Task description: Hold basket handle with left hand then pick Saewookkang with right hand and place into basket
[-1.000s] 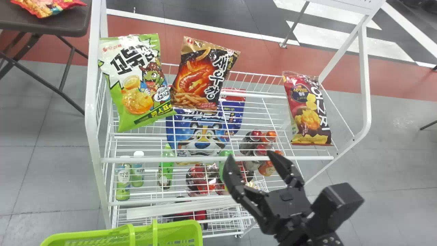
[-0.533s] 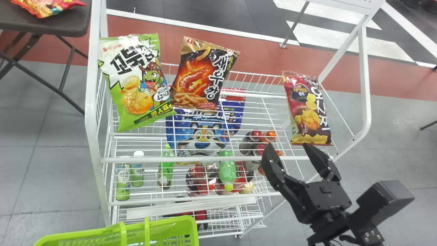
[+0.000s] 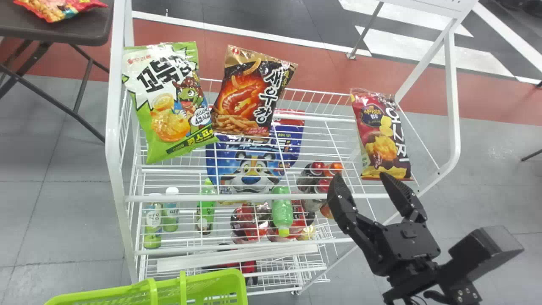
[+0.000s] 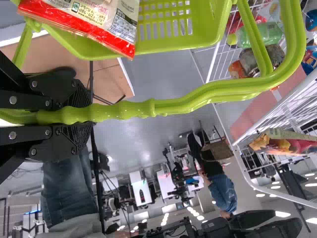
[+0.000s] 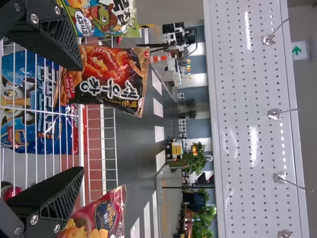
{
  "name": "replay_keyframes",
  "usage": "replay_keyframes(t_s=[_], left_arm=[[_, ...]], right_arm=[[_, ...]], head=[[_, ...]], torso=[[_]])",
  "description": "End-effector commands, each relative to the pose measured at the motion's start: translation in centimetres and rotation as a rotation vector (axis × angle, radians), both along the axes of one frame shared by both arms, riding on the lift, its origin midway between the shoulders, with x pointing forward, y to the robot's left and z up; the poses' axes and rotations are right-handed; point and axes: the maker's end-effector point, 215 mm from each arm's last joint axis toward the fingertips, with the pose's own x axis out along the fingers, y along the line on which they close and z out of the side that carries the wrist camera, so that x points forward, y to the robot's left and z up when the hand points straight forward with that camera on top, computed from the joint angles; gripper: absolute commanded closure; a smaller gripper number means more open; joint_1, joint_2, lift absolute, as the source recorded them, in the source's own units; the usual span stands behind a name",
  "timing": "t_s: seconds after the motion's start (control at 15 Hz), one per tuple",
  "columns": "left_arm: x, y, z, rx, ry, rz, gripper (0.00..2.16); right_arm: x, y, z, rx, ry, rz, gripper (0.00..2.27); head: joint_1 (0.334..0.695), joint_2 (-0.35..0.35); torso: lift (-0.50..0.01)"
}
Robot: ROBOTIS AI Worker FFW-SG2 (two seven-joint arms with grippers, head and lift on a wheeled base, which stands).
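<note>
Looking left, I see the rounded edge of a dark surface (image 3: 84, 34) bearing a crinkled red snack bag (image 3: 59, 8). Lower down, the perforated green plastic basket (image 3: 203, 280) stands before the rack, my left claw (image 4: 75, 115) clamped on its smooth, bulging handle (image 4: 193, 103). On the white wire rack (image 3: 178, 198), a glossy green-and-white snack bag (image 3: 169, 101) sits close beside the Saewookkang (image 3: 250, 93), black, orange and gold foil, upright near the back rail. Past it I've got a broad stretch of open mesh before the slim maroon snack bag (image 3: 381, 135) at the right end. My right claw (image 3: 360, 175) is in front of that end, fingers spread wide, one tip overlapping the maroon bag's bottom edge in the head view; I can't tell whether they touch.
</note>
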Motion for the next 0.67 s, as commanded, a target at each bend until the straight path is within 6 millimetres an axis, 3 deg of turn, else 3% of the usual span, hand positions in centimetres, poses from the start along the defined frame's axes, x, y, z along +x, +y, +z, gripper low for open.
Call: replay_keyframes(t_s=[0.0,0.6], left_arm=[[-0.12,-0.02,0.06,-0.002,0.002,-0.001,1.88],[-0.45,0.03,0.26,-0.006,0.005,0.0,1.88]], right_arm=[[-0.03,0.15,-0.03,0.002,0.0,0.002,0.1],[-0.24,0.26,0.46,0.006,-0.014,0.001,0.1]], head=[[0.695,-0.35],[0.695,-0.35]], torso=[[-0.019],[-0.019]])
